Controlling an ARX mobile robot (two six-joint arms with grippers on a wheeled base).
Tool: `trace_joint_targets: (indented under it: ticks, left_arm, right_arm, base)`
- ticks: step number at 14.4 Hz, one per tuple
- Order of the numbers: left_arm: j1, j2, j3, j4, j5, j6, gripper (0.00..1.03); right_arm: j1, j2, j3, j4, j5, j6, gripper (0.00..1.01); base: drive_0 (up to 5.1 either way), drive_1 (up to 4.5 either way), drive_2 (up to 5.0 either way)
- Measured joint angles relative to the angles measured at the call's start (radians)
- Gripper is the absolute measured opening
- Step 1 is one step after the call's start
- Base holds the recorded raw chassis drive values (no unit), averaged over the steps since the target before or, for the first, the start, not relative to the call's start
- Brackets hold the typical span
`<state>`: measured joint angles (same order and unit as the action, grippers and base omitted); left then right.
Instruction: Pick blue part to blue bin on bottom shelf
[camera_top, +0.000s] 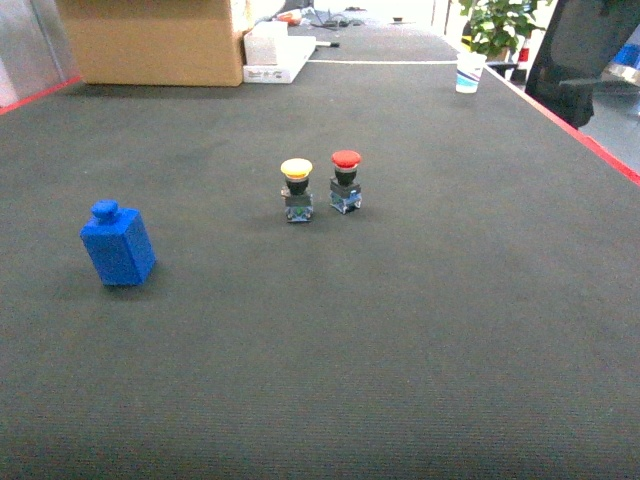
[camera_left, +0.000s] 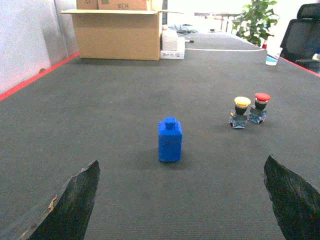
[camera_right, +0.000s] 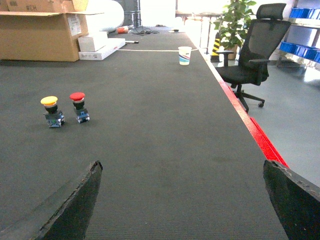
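My left gripper (camera_left: 180, 200) is spread wide; the blue part (camera_left: 170, 140) stands upright ahead between my fingers (camera_left: 70, 205), untouched. It looks light, rigid, smooth plastic; I'd pinch its flat sides below the knob. My right gripper (camera_right: 180, 200) is equally wide, holding nothing.

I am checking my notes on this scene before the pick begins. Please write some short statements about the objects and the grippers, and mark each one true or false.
1. The blue part stands upright on the dark mat. True.
2. The left gripper is shut on the blue part. False: its fingers are spread and the part stands apart, ahead of them.
3. The yellow push button stands beside the red push button. True.
4. The paper cup lies tipped over. False: it stands upright.
5. The right gripper holds nothing. True.
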<state>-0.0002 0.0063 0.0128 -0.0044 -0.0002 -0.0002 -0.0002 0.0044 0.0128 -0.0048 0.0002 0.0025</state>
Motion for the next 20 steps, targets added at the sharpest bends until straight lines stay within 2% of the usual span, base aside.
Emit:
trace_joint_targets:
  ticks: [7,8,9,11,12,15,16,18,19,20]
  left_arm:
    - [0.0,0.0,0.0,0.0,0.0,0.0,0.98]
    - [-0.01,0.007,0.008,-0.037,-0.026,-0.005,0.98]
    - [-0.025,0.069,0.03,-0.089,-0.089,-0.029,0.98]
    - [-0.006,0.196,0.058,-0.009,-0.091,-0.038,0.98]
    - [-0.006,0.276,0.098,0.07,-0.073,-0.038,0.98]
    - [0.008,0.375,0.141,0.159,-0.031,-0.026,0.98]
    - [0.034,0.466,0.179,0.225,0.011,-0.016,0.98]
    - [0.082,0.722,0.314,0.327,0.115,0.038,0.98]
    - [0.074,1.054,0.495,0.349,0.143,0.091,0.98]
    - [0.038,1.3,0.676,0.19,0.231,0.103,0.98]
  right_arm:
    - [0.0,0.0,0.0,0.0,0.0,0.0,0.98]
    - [0.0,0.0,0.0,0.0,0.0,0.0,0.98]
    - [0.0,0.0,0.0,-0.001,0.0,0.0,0.98]
    - [0.0,0.0,0.0,-0.001,0.0,0.0,0.98]
    - [0.0,0.0,0.0,0.0,0.0,0.0,0.98]
    - [0.0,0.0,0.0,0.0,0.0,0.0,0.98]
    - [0.0,0.0,0.0,0.0,0.0,0.0,0.98]
    - [0.0,0.0,0.0,0.0,0.0,0.0,0.98]
    - [0.0,0.0,0.0,0.0,0.0,0.0,0.98]
    - [0.0,0.0,0.0,0.0,0.0,0.0,0.98]
  base:
    - [0.0,0.0,0.0]
    - [0.0,0.0,0.0]
    - [0.0,0.0,0.0]
    - [0.0,0.0,0.0]
    - [0.0,0.0,0.0]
    - [0.0,0.0,0.0]
    - [0.0,0.0,0.0]
    - [0.0,0.0,0.0]
    - [0.0,0.0,0.0]
    - [0.0,0.0,0.0]
